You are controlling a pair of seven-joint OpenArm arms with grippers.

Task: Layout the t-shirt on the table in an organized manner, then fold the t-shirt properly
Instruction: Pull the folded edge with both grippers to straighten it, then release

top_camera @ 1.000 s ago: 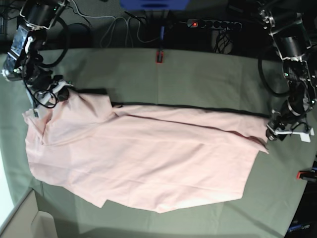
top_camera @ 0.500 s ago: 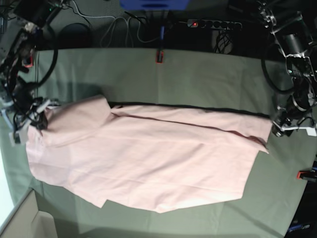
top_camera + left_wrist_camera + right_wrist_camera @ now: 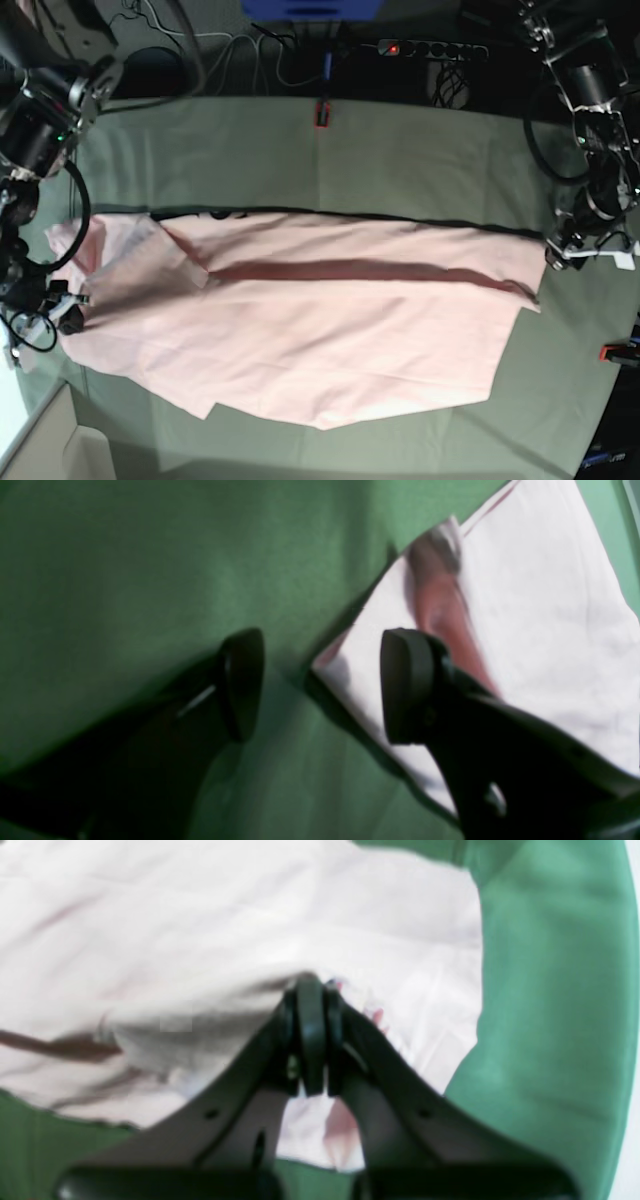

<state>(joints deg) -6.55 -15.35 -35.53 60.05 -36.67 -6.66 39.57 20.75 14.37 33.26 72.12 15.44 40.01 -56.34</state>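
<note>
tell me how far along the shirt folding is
Done: the pale pink cotton t-shirt lies spread lengthwise on the grey-green cloth-covered table, though uneven and creased. In hand: the right gripper is shut on a fold of its edge; the left gripper is open beside the opposite corner, holding nothing. Left: smoothing it flat and every proper fold.

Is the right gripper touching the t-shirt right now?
Touching. The right wrist view shows the right gripper shut on a raised fold of the t-shirt.
</note>
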